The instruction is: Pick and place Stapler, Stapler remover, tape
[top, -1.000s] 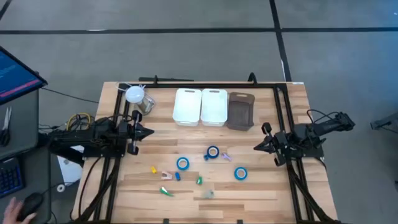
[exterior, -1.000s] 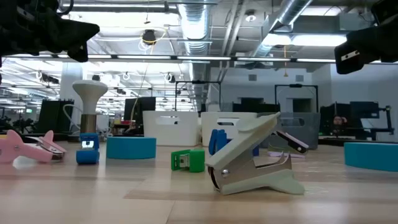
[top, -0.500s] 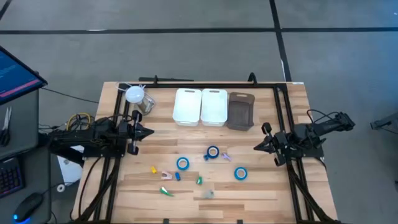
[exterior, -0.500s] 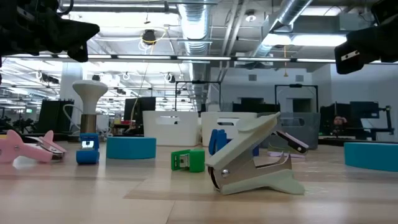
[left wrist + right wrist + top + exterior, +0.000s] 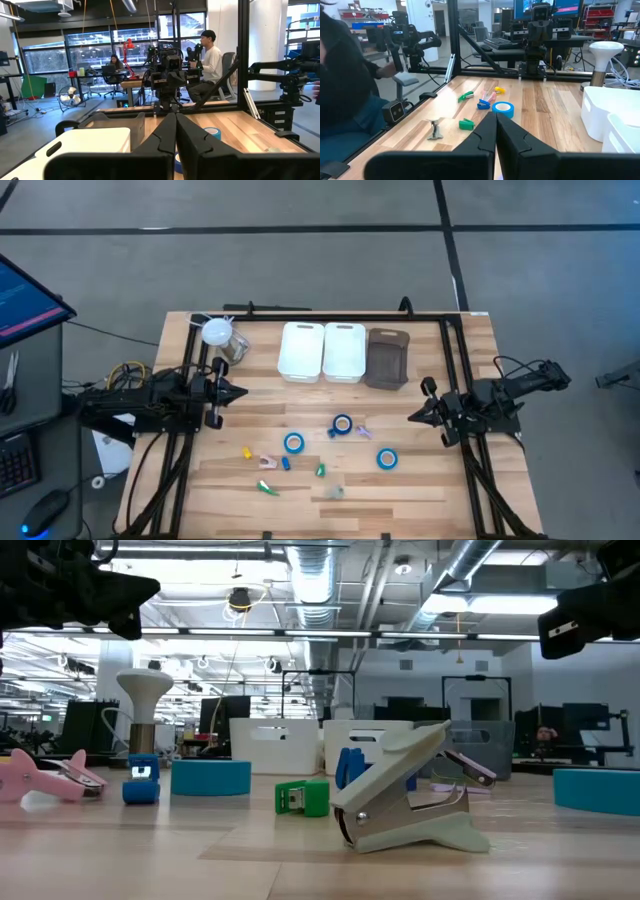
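Observation:
Three blue tape rolls lie flat on the table's middle [image 5: 342, 424], [image 5: 293, 443], [image 5: 387, 459]. Around them lie several little coloured pieces: yellow [image 5: 247, 451], pink [image 5: 266, 463], blue [image 5: 285, 463] and green [image 5: 320, 471]. A pale claw-shaped staple remover [image 5: 410, 802] rests on its jaws near the near edge [image 5: 337, 492]. My left gripper [image 5: 243, 391] hovers shut over the table's left side. My right gripper [image 5: 410, 417] hovers shut over the right side. Both point at the middle, well apart from every piece. In the wrist views the fingers [image 5: 176, 120], [image 5: 495, 117] meet.
Two white bins [image 5: 301, 351], [image 5: 344, 351] and a brown bin [image 5: 386, 359] stand side by side at the far edge. A white mushroom-shaped lamp [image 5: 218, 333] is at the far left corner. The black frame rails [image 5: 455, 360] border the table. People sit in the room beyond.
Both arms and all pieces on the table have kept still. A person's hand by the mouse, off the table's left near corner, has gone out of view.

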Robot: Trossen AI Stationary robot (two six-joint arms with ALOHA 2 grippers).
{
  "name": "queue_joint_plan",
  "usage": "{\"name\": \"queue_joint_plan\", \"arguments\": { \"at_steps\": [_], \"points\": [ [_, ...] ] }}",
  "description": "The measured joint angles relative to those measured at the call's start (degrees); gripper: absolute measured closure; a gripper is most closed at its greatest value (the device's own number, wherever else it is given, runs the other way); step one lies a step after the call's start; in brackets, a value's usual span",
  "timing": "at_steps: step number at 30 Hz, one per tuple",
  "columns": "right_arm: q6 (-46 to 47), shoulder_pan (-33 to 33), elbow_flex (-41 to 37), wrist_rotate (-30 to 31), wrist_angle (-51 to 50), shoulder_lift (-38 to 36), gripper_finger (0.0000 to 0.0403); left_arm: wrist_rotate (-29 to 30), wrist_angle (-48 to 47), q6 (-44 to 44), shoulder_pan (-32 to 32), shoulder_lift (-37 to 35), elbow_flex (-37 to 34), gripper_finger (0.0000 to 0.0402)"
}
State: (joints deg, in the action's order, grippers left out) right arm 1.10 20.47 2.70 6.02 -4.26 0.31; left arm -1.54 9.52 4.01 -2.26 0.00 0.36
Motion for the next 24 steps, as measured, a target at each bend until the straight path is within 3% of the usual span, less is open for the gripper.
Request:
{"name": "queue_joint_plan", "arguments": {
  "at_steps": [24],
  "points": [
    [0.5,0.0,0.0,0.0,0.0,0.0,0.0403,0.0,0.5,0.0,0.0,0.0,0.0,0.0399]
  ]
}}
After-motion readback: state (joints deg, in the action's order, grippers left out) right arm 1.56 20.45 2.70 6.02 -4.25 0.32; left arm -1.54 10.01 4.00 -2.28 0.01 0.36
